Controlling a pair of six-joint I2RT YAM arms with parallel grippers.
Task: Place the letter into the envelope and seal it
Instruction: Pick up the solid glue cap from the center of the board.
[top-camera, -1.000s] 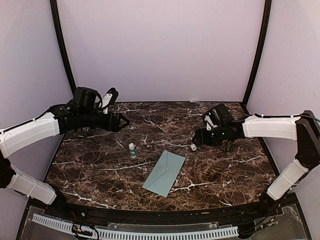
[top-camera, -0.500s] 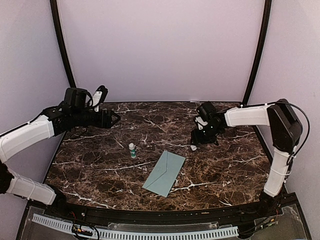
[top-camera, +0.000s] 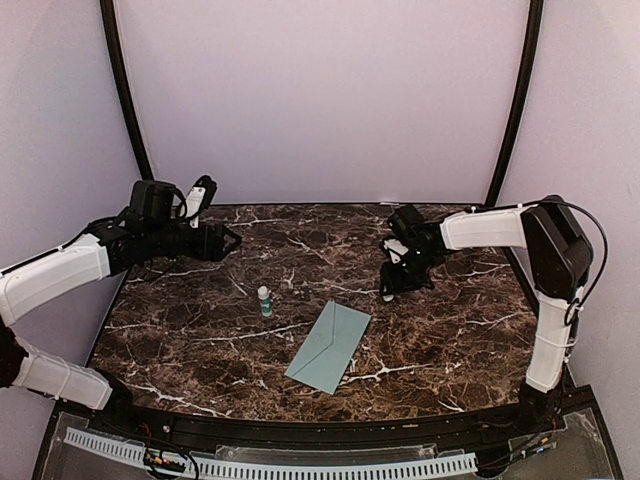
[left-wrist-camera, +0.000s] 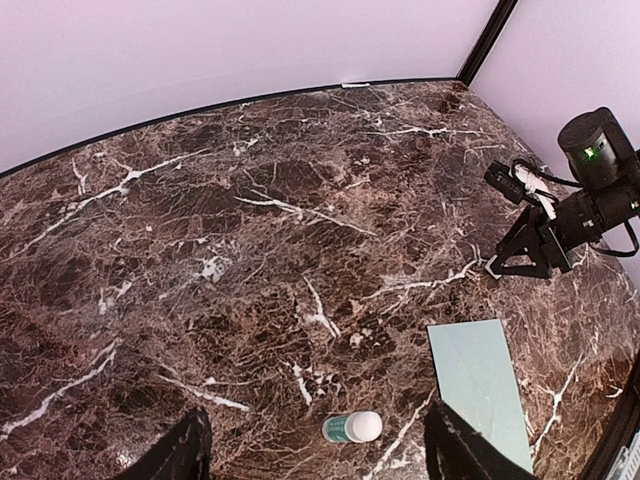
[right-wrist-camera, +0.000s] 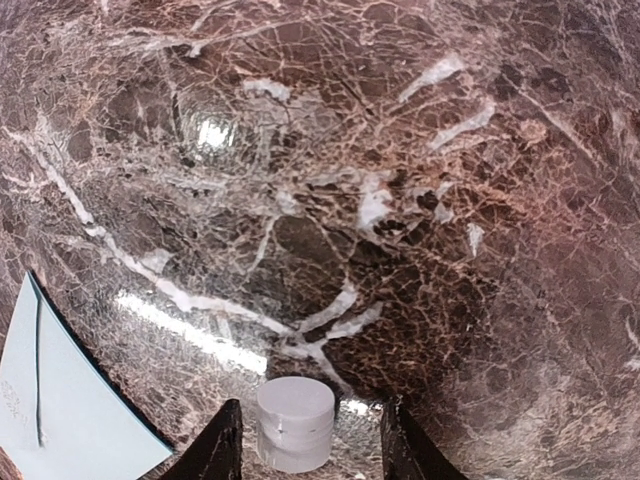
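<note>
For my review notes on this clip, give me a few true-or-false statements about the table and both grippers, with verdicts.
1. The envelope lies flat on the table. True.
2. The left gripper holds the small bottle. False: it is open and empty, and the bottle stands alone on the table.
3. The right gripper has its fingers on either side of a small white cylinder. True.
4. The letter lies on the table beside the envelope. False: no letter is in view anywhere.
</note>
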